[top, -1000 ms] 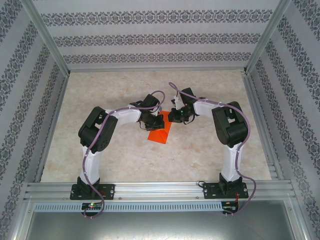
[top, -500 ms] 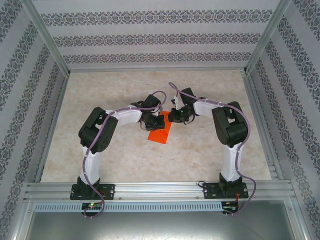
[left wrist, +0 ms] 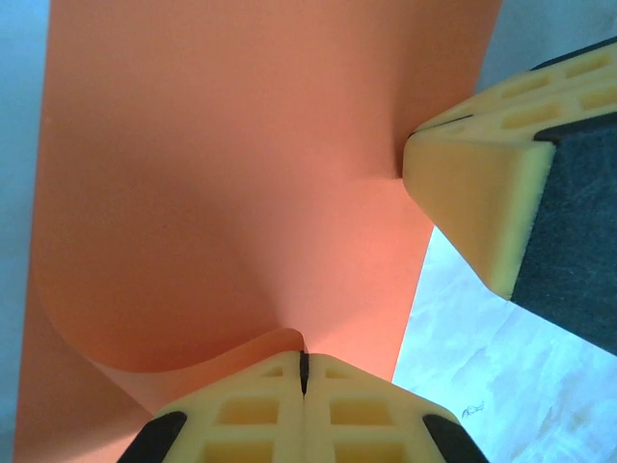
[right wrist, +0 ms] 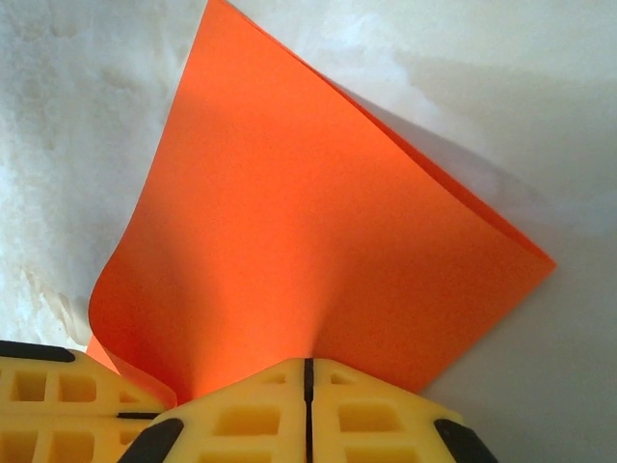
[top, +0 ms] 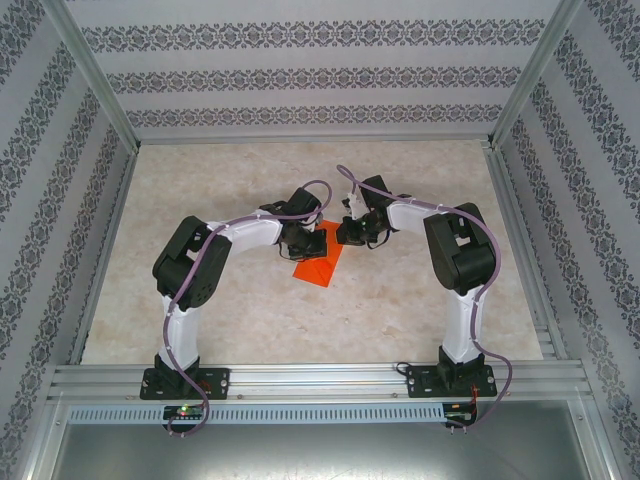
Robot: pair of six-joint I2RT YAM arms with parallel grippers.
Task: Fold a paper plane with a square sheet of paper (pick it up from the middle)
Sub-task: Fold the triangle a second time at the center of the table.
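Mid-worktop [top: 420, 300], the square sheet of paper [top: 322, 265] is bowed over on itself, uncreased, partly resting and partly lifted. The left tool [left wrist: 304, 362] is clenched on a curled edge. The right tool [right wrist: 308, 365] is clenched on another edge.

Caution: if the tools pull apart or twist unequally, the thin sheet is likely to tear at a pinch or crease off the centre line. A slipping pinch would let the bow spring flat.

From above, the long axis runs roughly far-to-near, slightly slanted, with one corner pointing away from the bases.

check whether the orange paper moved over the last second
Yes, slightly: the square sheet of paper has its near edge a touch farther from the front rail.
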